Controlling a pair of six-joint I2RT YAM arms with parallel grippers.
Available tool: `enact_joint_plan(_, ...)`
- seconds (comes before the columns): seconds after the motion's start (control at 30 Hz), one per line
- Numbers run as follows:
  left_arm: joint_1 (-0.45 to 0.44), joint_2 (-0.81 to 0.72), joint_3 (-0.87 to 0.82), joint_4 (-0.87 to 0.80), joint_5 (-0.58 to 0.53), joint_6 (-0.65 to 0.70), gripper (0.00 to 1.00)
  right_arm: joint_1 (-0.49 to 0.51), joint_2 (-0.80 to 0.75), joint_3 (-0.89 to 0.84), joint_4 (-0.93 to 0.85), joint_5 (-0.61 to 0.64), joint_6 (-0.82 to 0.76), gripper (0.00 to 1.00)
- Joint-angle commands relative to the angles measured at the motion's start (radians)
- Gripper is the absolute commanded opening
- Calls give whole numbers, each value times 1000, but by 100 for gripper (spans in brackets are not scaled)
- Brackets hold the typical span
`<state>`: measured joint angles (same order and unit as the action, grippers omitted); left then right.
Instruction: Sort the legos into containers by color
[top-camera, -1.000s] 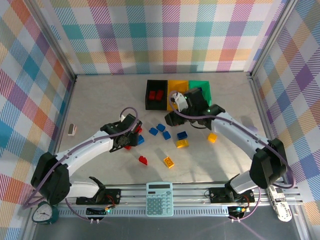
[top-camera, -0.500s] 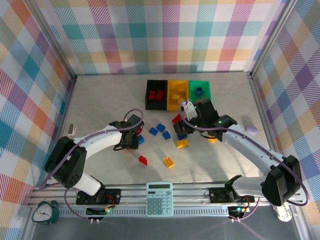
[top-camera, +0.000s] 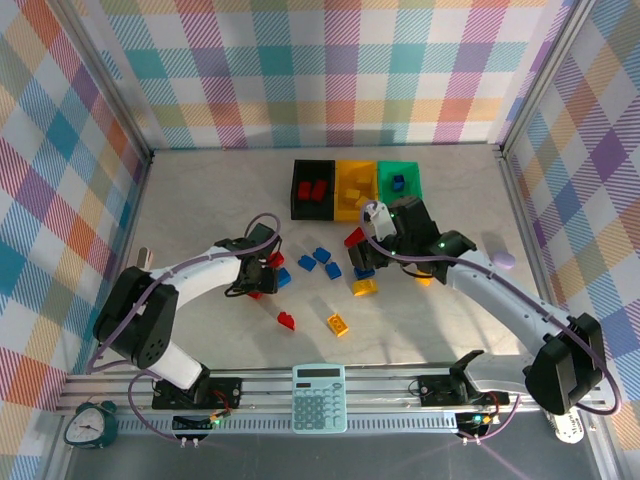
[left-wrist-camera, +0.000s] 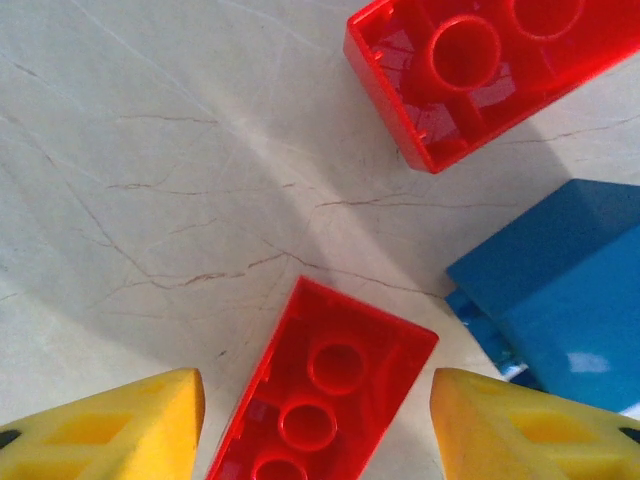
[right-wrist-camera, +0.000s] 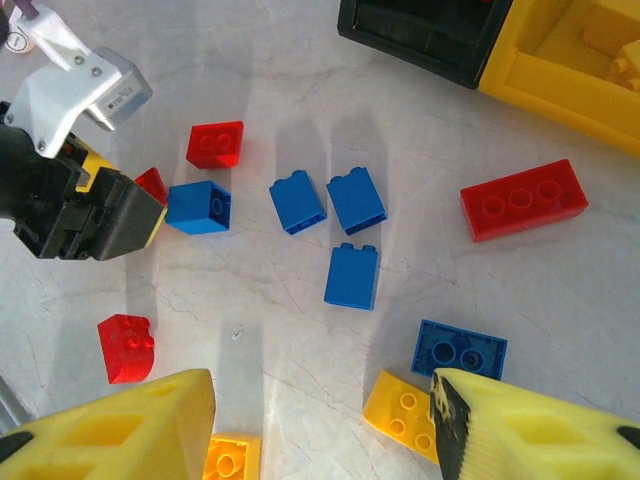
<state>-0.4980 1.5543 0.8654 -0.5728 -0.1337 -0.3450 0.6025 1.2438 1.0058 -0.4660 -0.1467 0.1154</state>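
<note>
Shows some legos (top-camera: 323, 255) in containers (top-camera: 356, 163), about a dozen loose on the surface (top-camera: 200, 200); left gripper (left-wrist-camera: 315, 400) spread astride one, right gripper (right-wrist-camera: 322, 390) spread empty.

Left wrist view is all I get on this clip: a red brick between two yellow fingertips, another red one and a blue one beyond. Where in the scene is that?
Observer: The top view puts the left pincer at the left end of the scattered legos, on the near side of the black bin.
Operator: Anything in that bin?
Observer: Red bricks lie in it.
Operator: What about the other arm?
Observer: The right pincer hovers open and empty above a few blue bricks.
</note>
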Motion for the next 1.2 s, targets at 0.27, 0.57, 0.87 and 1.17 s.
enact_joint_plan(0.27,16,66,40,-11,30,2,46,-2,-116,-130,31,7,44,59)
enact_joint_plan(0.57,16,45,50,-30,22,-1,28,72,-185,-278,158,43,37,59)
enact_joint_plan(0.87,13,-52,71,-52,32,-11,22,93,-201,-293,182,41,21,59)
enact_joint_plan(1.17,14,-101,234,-102,15,20,21,119,-285,-317,213,24,12,59)
